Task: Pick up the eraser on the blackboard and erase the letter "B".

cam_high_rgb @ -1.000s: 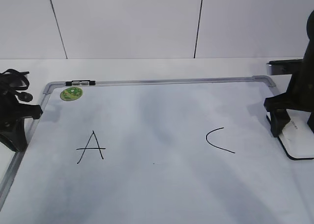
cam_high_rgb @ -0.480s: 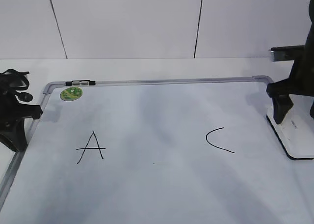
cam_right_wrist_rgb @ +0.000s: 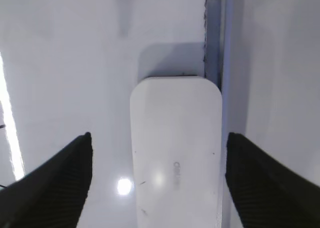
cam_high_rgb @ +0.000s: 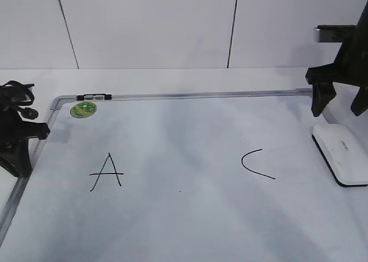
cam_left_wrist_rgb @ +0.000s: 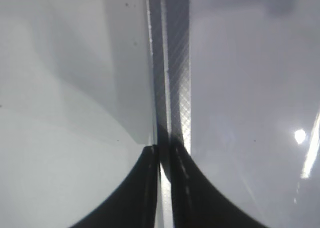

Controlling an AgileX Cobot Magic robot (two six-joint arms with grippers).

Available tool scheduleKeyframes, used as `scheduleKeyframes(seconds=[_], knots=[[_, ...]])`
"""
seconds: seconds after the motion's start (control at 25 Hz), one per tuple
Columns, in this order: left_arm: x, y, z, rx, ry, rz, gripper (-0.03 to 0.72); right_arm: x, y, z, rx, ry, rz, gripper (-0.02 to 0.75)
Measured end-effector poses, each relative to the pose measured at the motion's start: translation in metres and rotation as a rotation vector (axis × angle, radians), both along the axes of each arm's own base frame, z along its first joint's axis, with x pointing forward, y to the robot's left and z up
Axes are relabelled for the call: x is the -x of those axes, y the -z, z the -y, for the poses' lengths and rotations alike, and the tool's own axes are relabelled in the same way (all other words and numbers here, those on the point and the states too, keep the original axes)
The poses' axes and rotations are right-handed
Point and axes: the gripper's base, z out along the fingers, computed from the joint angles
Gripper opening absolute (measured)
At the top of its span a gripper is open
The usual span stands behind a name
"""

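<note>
Now: right claw (cam_high_rgb: 339, 107) spread wide, holding nothing.
Flat white rounded plastic eraser (cam_right_wrist_rgb: 175, 153) lies below, between its fingers, on the grey-framed whiteboard (cam_high_rgb: 190, 93).

The board (cam_high_rgb: 184, 158) carries two hand-drawn black letters: an "A" (cam_high_rgb: 106, 172) on the left and a "C" (cam_high_rgb: 257, 164) on the right. The eraser (cam_right_wrist_rgb: 175, 153) bears a small grey marking (cam_right_wrist_rgb: 176, 166) on its top, too faint to read. The green sticker (cam_high_rgb: 84, 109) shows print too small to make out.
</note>
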Motion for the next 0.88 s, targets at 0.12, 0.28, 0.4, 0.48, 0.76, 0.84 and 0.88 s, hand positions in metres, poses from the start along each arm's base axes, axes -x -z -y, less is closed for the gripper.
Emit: scheduleKeyframes(seconds=[0.12, 0.28, 0.4, 0.48, 0.76, 0.84, 0.88], knots=[[0.0, 0.0, 0.0, 0.0, 0.0, 0.0, 0.05, -0.002, -0.005, -0.001, -0.013, 0.003, 0.017, 0.598], [0.0, 0.0, 0.001, 0.008, 0.0, 0.0, 0.099, -0.003, -0.007, -0.002, -0.022, 0.006, 0.025, 0.593], [0.0, 0.0, 0.002, 0.019, -0.006, -0.001, 0.204, -0.003, -0.007, -0.002, -0.024, 0.006, 0.024, 0.59], [0.0, 0.0, 0.002, 0.025, -0.011, -0.001, 0.269, -0.003, -0.007, -0.002, -0.024, 0.006, 0.024, 0.589], [-0.009, -0.011, 0.004, 0.033, -0.007, 0.023, 0.309, -0.002, -0.011, -0.004, -0.044, 0.011, 0.032, 0.589], [-0.013, -0.019, 0.003, 0.027, 0.003, 0.037, 0.309, 0.0, -0.016, -0.004, -0.044, 0.011, 0.046, 0.589], [-0.015, -0.022, 0.003, 0.024, 0.007, 0.042, 0.309, 0.002, -0.021, -0.004, -0.045, 0.01, 0.059, 0.589]])
